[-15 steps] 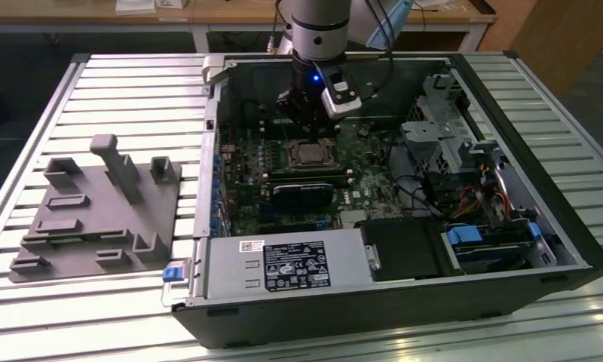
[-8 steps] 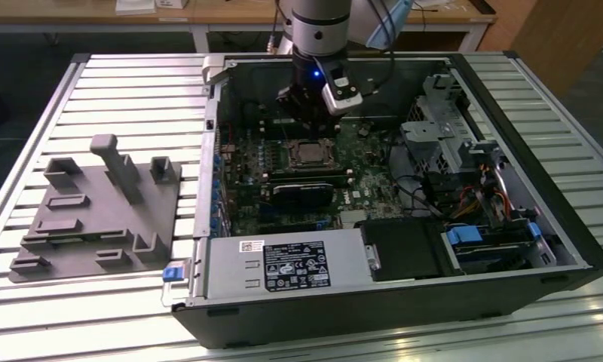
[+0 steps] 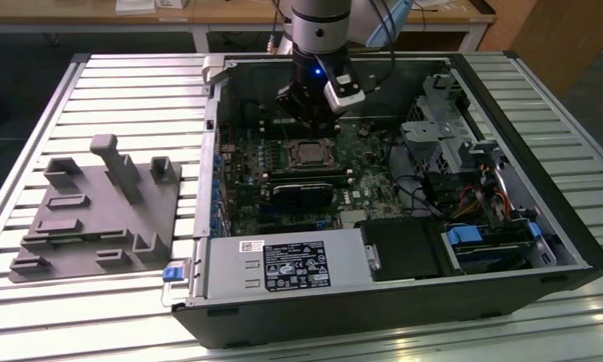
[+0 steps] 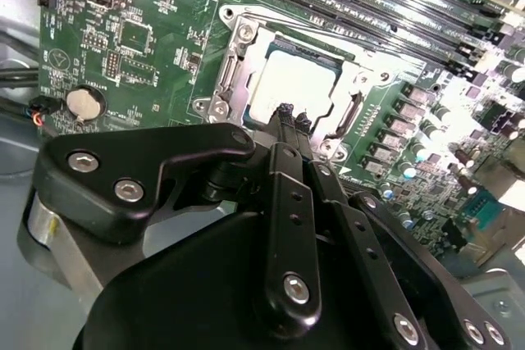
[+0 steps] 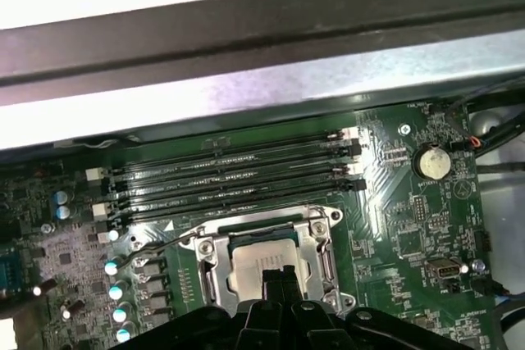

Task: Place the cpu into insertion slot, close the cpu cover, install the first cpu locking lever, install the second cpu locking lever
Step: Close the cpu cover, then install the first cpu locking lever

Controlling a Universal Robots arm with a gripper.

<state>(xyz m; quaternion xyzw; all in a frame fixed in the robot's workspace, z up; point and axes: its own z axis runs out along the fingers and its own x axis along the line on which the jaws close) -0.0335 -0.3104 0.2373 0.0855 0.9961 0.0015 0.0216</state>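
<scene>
Silver-topped, the cpu (image 5: pixel 261 258) lies inside the cpu cover (image 5: pixel 326 253), whose frame lies flat around it. My pincer (image 5: pixel 279 278) hangs over that cover's edge, fingers pinched together, gripping nothing.

Just below my gripper (image 4: pixel 285 114), matt black with shiny screw heads, I see the cpu (image 4: pixel 295 79) dull silver, the cover (image 4: pixel 233 71) bright bare metal, the board (image 4: pixel 148 38) glossy green.

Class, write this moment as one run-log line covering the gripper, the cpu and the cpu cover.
gripper: shut, tips at cpu's edge | cpu: seated, metal top showing | cpu cover: down flat, framing cpu
</scene>
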